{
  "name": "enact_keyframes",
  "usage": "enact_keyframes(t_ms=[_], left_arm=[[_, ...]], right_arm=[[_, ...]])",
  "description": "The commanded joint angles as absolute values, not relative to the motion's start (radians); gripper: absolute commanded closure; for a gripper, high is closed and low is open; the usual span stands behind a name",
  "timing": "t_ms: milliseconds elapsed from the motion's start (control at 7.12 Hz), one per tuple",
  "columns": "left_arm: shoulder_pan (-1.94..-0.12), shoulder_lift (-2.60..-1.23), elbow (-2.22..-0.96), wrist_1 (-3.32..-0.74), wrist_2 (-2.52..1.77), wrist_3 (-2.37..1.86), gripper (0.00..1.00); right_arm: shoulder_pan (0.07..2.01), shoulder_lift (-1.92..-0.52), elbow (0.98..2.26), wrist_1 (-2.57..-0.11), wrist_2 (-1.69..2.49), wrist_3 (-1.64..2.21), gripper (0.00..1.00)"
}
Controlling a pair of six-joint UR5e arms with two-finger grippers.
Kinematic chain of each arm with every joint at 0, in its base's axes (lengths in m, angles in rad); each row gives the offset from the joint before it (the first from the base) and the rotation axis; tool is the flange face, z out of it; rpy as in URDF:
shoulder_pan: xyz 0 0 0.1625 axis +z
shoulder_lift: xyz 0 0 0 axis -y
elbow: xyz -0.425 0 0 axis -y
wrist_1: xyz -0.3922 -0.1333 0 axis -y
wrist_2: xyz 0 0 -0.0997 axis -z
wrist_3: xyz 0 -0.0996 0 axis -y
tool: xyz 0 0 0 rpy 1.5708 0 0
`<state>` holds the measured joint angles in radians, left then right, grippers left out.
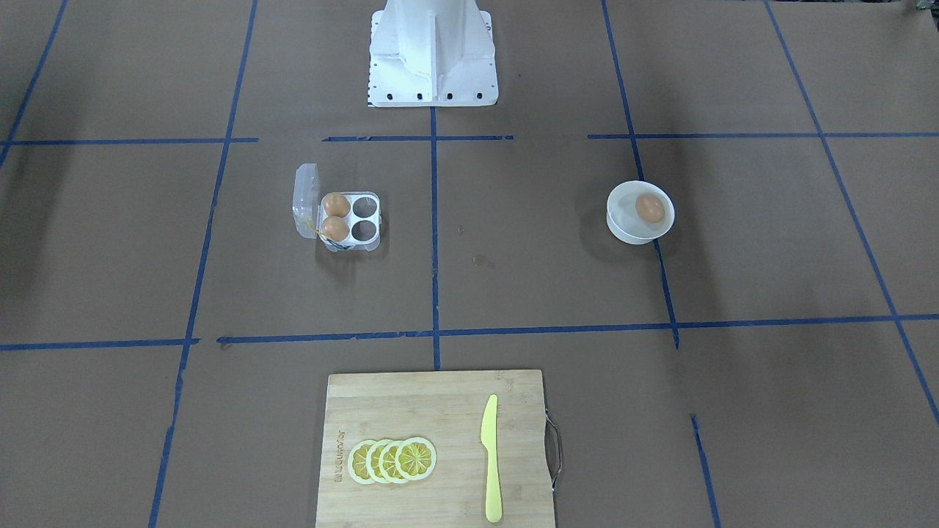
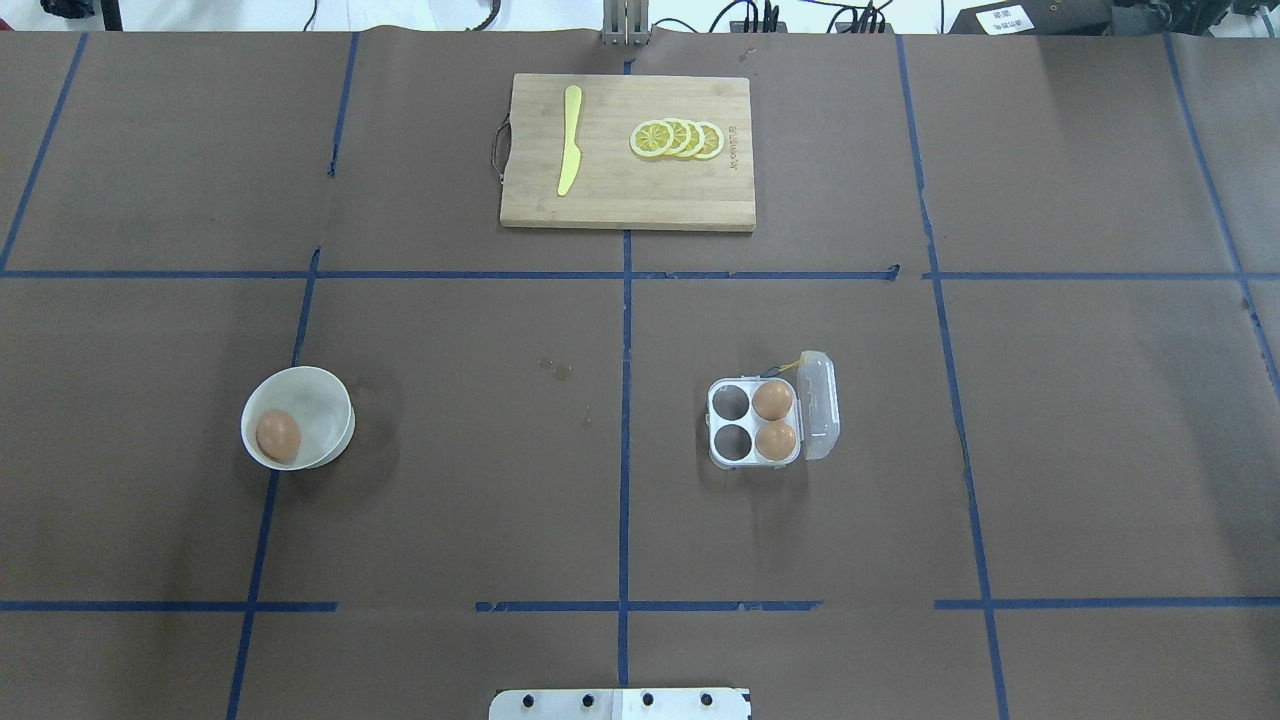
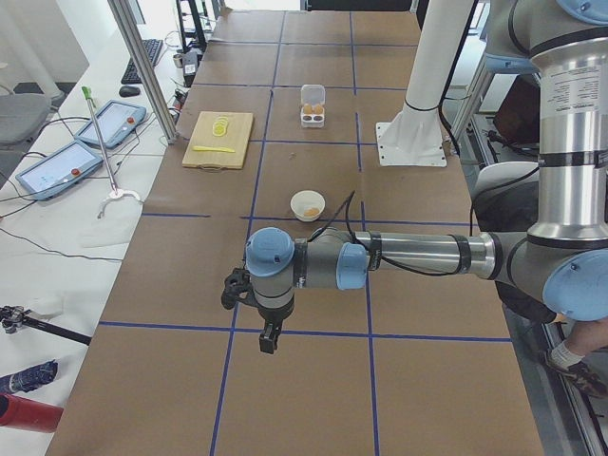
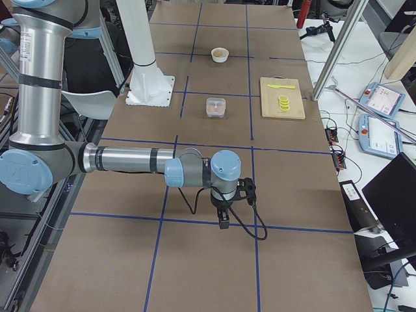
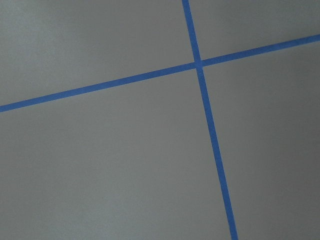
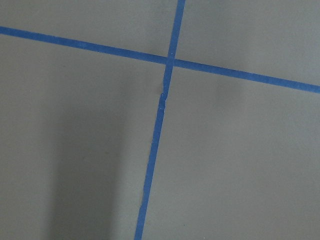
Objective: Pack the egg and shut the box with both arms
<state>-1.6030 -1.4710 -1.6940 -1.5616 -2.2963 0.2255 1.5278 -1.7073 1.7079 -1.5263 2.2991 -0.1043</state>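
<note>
Oddly, neither central camera catches an arm. From overhead, the small orange-brown egg (image 2: 278,436) lies alone in a round white bowl (image 2: 322,388) on the robot's left half of the brown paper-covered table (image 2: 450,480). It is well apart from the square clear-plastic four-cell egg box (image 2: 751,422), which sits on the right half near the centre tape line. The hinged clear lid (image 2: 820,405) stands open on the side away from the bowl. Two other brown eggs (image 2: 772,400) fill the cells beside the lid, and the two cells nearer the bowl are open holes. Farther out, a wooden cutting board (image 2: 640,205) carries a yellow plastic knife (image 2: 570,150) and overlapping lemon slices (image 2: 678,139). The front-facing view repeats all this mirrored and adds the white fixed pedestal (image 1: 433,51) at its top edge. Only the side views hold the robot. The exterior left view shows the grey left arm (image 3: 408,255) stretched low over the table, with the black left gripper (image 3: 267,344) pointing down above a tape line, well short of the bowl. The exterior right view shows the grey right arm (image 4: 130,158) and the black right gripper (image 4: 223,222) posed likewise. Neither claw holds anything, but how far either is open cannot be told from there. Both wrist cameras show only brown paper and crossing blue tape (image 5: 198,63).
</note>
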Motion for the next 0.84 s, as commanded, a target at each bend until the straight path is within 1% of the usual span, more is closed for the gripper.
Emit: enact_keyframes(t_ms=[0, 422, 703], left_arm=[[-1.601, -1.471, -1.697, -1.569, -2.295, 0.235, 0.00], [-1.598, -1.476, -1.700, -1.575, -2.295, 0.236, 0.00], [-1.592, -1.476, -1.700, -1.655, -2.296, 0.239, 0.00]], right_arm=[[1.528, -1.707, 1.709, -1.526, 2.301, -0.106, 0.00], [1.528, -1.706, 1.710, -1.479, 2.313, -0.113, 0.00], [1.520, -1.703, 1.712, -1.448, 2.319, -0.109, 0.00]])
